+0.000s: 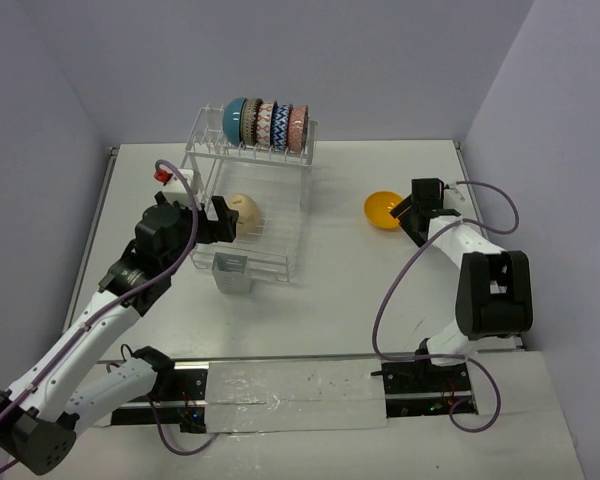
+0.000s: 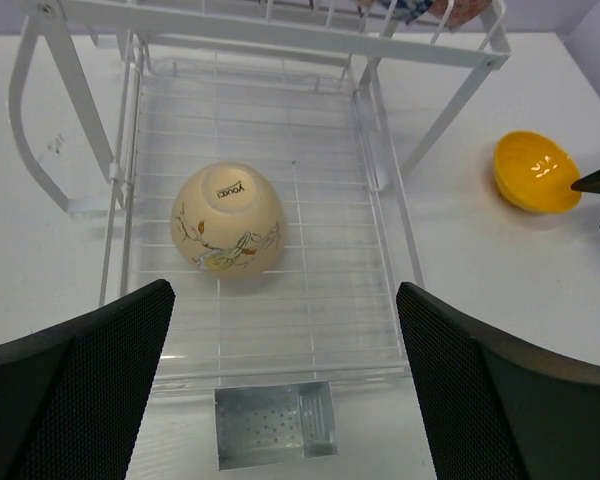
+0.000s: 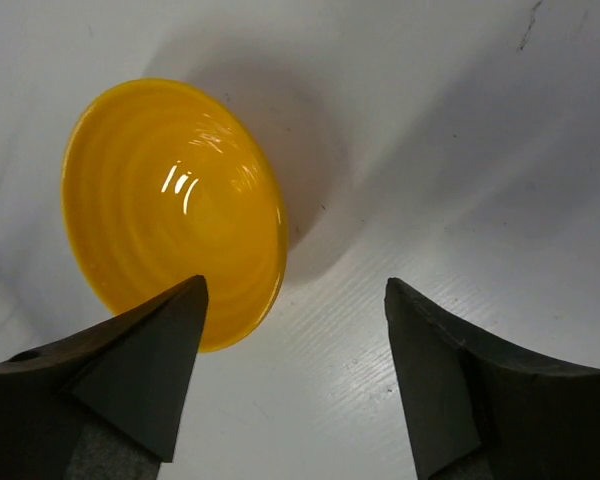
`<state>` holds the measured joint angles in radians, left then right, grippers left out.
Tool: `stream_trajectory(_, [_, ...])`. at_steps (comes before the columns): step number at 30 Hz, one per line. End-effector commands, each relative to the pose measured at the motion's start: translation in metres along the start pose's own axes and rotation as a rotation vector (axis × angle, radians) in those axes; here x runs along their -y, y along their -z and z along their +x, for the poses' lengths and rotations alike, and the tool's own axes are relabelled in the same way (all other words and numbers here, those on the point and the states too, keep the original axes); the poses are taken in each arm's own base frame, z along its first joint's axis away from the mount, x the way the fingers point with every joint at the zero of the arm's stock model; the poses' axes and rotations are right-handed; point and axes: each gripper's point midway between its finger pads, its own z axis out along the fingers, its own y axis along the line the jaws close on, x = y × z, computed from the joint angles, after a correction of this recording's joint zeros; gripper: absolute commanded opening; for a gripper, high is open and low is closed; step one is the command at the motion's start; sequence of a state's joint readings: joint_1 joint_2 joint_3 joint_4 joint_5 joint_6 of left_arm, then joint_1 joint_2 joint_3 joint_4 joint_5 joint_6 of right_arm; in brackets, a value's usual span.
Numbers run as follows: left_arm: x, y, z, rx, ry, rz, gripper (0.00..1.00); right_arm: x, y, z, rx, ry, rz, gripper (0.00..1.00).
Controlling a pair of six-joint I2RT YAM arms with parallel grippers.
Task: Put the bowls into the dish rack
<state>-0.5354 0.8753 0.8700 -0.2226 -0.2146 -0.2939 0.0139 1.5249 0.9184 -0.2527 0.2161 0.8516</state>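
Observation:
The white wire dish rack [image 1: 280, 190] stands at the back left. Its top tier holds several bowls on edge, from a teal bowl [image 1: 235, 119] to a salmon patterned bowl [image 1: 299, 128]. A tan bowl [image 1: 244, 212] lies upside down on the lower tier [image 2: 320, 290]; it also shows in the left wrist view [image 2: 228, 218]. My left gripper [image 1: 226, 220] is open and empty, high up, well away from the tan bowl [image 2: 283, 300]. An orange-yellow bowl [image 1: 382, 210] sits upright on the table. My right gripper [image 1: 407, 214] is open at the bowl's right rim [image 3: 295, 288], the left finger over the bowl [image 3: 170, 200].
A small grey cutlery cup [image 1: 231, 273] hangs on the rack's front [image 2: 275, 425]. A small red part [image 1: 162, 176] sits on my left arm's wrist. Grey walls close in the white table [image 1: 360, 290] at the back and sides. The orange-yellow bowl [image 2: 535, 172] lies right of the rack.

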Motion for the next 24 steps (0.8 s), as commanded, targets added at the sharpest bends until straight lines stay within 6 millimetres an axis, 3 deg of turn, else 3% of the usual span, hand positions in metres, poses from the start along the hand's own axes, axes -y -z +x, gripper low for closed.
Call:
stream_trajectory(1, [0.008,-0.008,0.003,-0.037,0.040,0.041,0.99,-0.016,-0.010,-0.011,0.020,-0.048,-0.029,0.77])
stream_trajectory(5, [0.008,-0.010,0.006,-0.049,0.050,0.047,0.99,-0.019,-0.025,-0.004,-0.012,-0.046,-0.016,0.72])
stream_trajectory(14, [0.011,-0.012,0.008,-0.055,0.073,0.076,0.99,-0.018,-0.040,-0.001,-0.006,-0.054,0.000,0.47])
stream_trajectory(17, [0.018,-0.010,0.004,-0.036,0.089,0.110,0.99,-0.017,-0.042,-0.002,-0.001,-0.054,0.006,0.37])
stream_trajectory(20, [0.026,-0.008,0.004,-0.032,0.117,0.157,0.99,-0.013,-0.042,-0.001,0.007,-0.059,0.008,0.20])
stream_trajectory(21, [0.027,-0.009,0.003,-0.026,0.130,0.159,0.99,-0.018,-0.036,-0.004,0.015,-0.062,-0.020,0.09])
stream_trajectory(24, [0.039,-0.012,0.004,-0.045,0.206,0.204,0.99,-0.020,-0.020,-0.011,0.055,-0.057,-0.066,0.00])
